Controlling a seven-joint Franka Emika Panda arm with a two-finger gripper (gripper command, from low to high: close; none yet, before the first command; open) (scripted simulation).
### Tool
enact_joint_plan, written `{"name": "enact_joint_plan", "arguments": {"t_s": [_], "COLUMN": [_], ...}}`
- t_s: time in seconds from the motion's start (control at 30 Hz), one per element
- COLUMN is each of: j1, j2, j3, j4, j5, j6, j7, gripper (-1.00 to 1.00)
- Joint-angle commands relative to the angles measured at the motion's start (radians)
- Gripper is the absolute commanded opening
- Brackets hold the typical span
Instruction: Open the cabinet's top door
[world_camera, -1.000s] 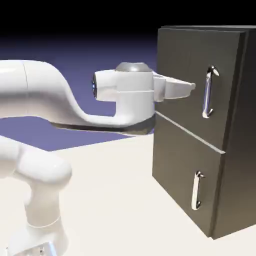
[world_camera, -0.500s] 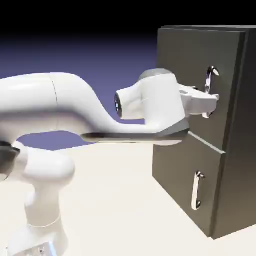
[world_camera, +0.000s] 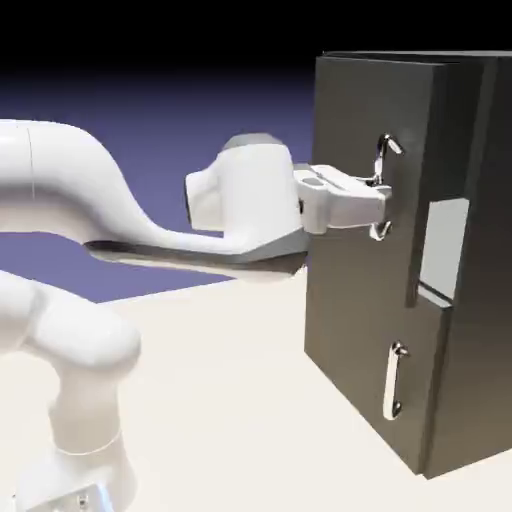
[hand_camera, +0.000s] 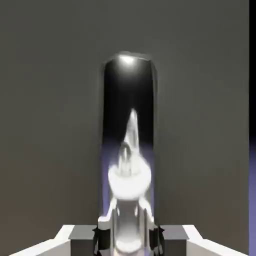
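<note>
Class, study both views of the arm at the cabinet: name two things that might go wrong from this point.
1. The gripper is shut on the top door's handle, a thin, shiny bar; it might slip out as the arm pulls.
2. The top door is only slightly ajar, showing a sliver of grey inside the cabinet. A straight pull, rather than following the door's arc, could strain the grip.

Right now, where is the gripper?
In the exterior view the gripper is right of centre, shut on the top door's handle, with the top door already ajar.
</note>
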Motion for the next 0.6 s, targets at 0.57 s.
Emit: {"name": "enact_joint_plan", "arguments": {"t_s": [0.57], "j1": [-0.598], "j2": [-0.290], "j3": [0.547], "j4": [-0.333], "j5": [0.655], "j6": [-0.004], "j7": [-0.255], "gripper": [-1.00]}}
